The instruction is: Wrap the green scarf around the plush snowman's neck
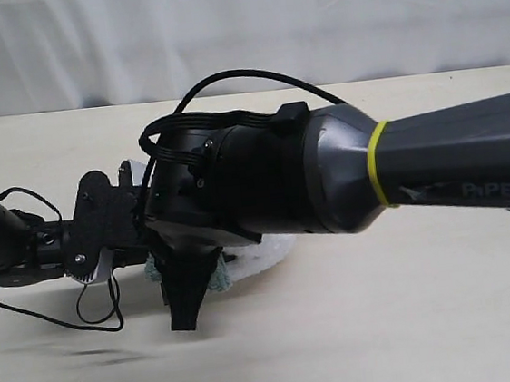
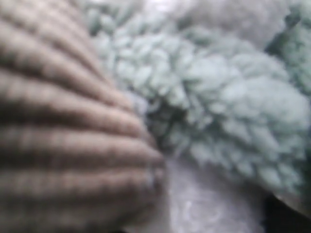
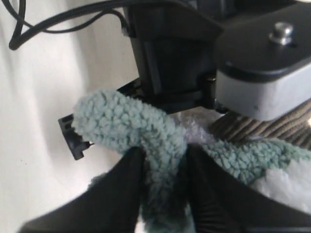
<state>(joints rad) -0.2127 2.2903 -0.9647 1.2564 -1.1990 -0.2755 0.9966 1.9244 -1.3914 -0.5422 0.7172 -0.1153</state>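
Observation:
The plush snowman (image 1: 263, 252) lies on the table, almost wholly hidden under my right arm; only a rim of white fluff shows. In the right wrist view its white body (image 3: 286, 187) and a brown ribbed twig arm (image 3: 272, 124) show. The green scarf (image 3: 121, 121) lies over it, and my right gripper (image 3: 164, 158) is partly open around a raised fold of it. Scraps of the scarf (image 1: 217, 281) peek out beside the black fingers (image 1: 186, 300). My left gripper (image 1: 113, 247) presses in from the left; its jaws are hidden. The left wrist view is filled by scarf (image 2: 228, 97), twig arm (image 2: 63, 126) and white fluff (image 2: 204, 204).
The pale wooden table (image 1: 415, 320) runs under both arms, with a white curtain (image 1: 238, 28) behind it. Black cables (image 1: 85, 314) loop by the left arm. The left gripper's black and grey housing (image 3: 252, 82) hangs close above the scarf.

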